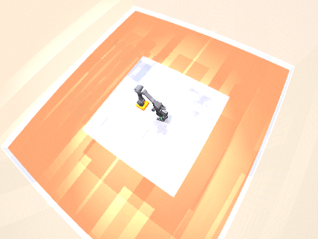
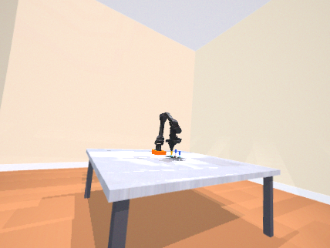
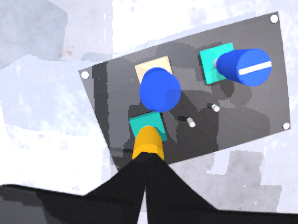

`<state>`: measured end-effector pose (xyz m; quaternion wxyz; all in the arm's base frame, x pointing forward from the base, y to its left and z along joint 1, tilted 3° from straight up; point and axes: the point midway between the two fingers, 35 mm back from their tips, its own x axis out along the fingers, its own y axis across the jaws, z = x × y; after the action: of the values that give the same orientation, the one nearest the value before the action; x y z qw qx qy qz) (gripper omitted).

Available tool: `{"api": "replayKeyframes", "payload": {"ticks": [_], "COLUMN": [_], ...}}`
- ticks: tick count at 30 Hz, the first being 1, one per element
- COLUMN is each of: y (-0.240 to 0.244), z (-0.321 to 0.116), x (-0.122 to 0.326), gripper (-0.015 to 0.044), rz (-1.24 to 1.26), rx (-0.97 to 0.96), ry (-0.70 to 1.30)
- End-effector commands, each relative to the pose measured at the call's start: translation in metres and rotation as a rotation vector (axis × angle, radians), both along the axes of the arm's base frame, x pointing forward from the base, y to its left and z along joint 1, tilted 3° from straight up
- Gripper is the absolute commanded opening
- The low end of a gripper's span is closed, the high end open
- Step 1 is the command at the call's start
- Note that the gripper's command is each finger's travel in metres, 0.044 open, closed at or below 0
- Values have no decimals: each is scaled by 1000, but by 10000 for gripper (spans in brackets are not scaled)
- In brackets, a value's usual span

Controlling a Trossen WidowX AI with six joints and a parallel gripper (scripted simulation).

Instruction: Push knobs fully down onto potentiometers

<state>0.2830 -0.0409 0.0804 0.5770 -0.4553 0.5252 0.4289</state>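
The dark circuit board [image 3: 200,142] lies below the wrist camera. A yellow knob [image 3: 148,141] [image 2: 171,152] stands over a teal potentiometer [image 3: 145,121] at the board's near left. My gripper [image 3: 147,159] [image 2: 172,149] is shut and empty, its tips at the top of the yellow knob; whether they touch it is hard to tell. A blue knob [image 3: 160,90] stands over a beige potentiometer [image 3: 150,67]. Another blue knob [image 3: 251,67] with a white line stands over a second teal potentiometer [image 3: 210,70]. How far each knob sits above its potentiometer is unclear.
Two small pins [image 3: 191,122] [image 3: 215,107] stand up from the board between the knobs. White screws mark the board's corners. The arm's orange base [image 1: 142,105] [image 2: 159,152] is on the table [image 1: 148,159] [image 2: 185,177] behind the board.
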Motion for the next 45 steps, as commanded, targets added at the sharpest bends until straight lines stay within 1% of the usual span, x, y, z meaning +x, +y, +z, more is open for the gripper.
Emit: {"api": "replayKeyframes", "payload": {"ticks": [1, 45], "y": [1, 1], "z": [-4, -10], "x": [1, 2], "gripper": [0, 0], "rz": [4, 4], "rx": [3, 3], "ry": [0, 0]}}
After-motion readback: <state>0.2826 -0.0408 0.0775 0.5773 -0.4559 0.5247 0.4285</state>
